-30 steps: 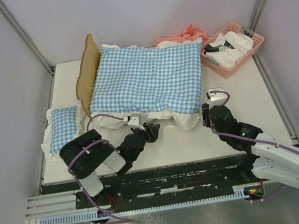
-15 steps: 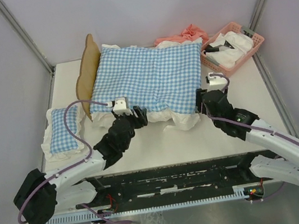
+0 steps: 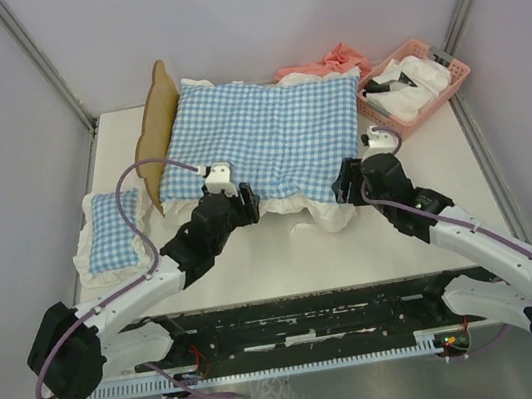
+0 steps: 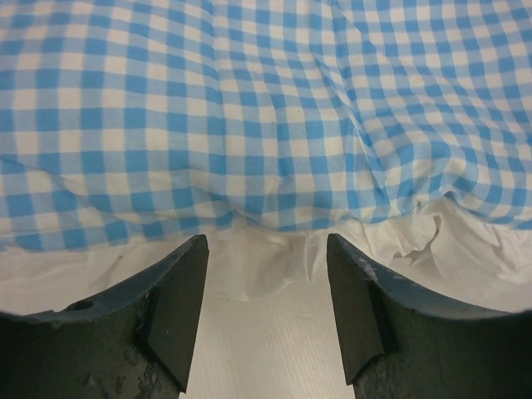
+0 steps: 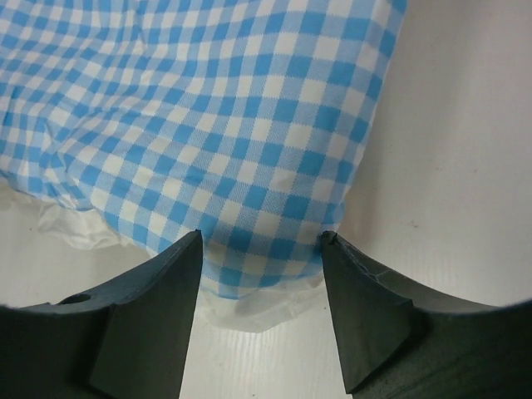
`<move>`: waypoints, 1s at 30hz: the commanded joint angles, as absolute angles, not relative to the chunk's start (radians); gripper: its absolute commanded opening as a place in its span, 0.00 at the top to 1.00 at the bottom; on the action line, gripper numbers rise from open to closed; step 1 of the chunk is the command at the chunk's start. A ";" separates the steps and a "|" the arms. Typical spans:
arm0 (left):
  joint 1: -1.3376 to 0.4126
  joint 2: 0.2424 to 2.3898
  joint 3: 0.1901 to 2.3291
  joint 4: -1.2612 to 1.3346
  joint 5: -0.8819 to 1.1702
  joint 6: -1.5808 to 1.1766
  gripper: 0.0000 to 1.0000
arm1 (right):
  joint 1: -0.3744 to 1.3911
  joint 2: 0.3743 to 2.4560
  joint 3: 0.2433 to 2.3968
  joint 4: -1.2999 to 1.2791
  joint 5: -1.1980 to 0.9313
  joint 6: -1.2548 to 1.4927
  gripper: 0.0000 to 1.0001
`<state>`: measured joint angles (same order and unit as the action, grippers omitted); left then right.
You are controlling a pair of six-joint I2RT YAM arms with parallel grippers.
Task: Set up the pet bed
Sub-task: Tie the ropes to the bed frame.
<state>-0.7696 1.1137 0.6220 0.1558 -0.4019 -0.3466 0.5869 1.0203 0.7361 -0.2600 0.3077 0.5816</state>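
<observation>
the left gripper [image 4: 266, 249] stands with its jaws wide apart and nothing held. the white frill [image 4: 449, 249] of the checked cushion [image 4: 249, 108] lies just ahead of the fingertips, with bare table showing in the gap. the right gripper [image 5: 261, 241] is also spread wide. a corner of the checked cushion [image 5: 208, 108] sits in the gap, reaching from one fingertip to the other; firm contact cannot be confirmed.

in the top view, the left gripper [image 3: 244, 206] is at the cushion's near edge and the right gripper [image 3: 348, 184] at its near right corner.

the pet bed [image 3: 158, 125] sits at the far middle of the table [image 3: 285, 257]. its long axis runs left to right. the wavy headboard stands upright at the left end. the checked cushion [image 3: 267, 139] covers the rest of the frame.

a small checked pillow [image 3: 114, 229] lies near the left edge. a pink basket [image 3: 415, 85] is at the far right, beside a pink cloth [image 3: 335, 57].
</observation>
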 commanded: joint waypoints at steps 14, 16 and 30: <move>-0.737 1.384 0.570 0.379 -0.337 -0.393 0.84 | 0.586 1.116 0.634 -0.175 0.437 0.577 0.47; -0.736 1.381 0.575 0.375 -0.363 -0.376 0.97 | 0.586 1.124 0.641 -0.174 0.441 0.569 0.54; -0.724 1.166 0.562 0.206 -0.490 -0.419 0.56 | 0.585 1.055 0.730 -0.261 0.414 0.506 0.30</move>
<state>-0.7284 1.2789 0.5495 0.2283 -0.4671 -0.3931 0.5930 1.1191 0.6662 -0.1967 0.3752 0.5575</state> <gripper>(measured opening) 0.262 0.620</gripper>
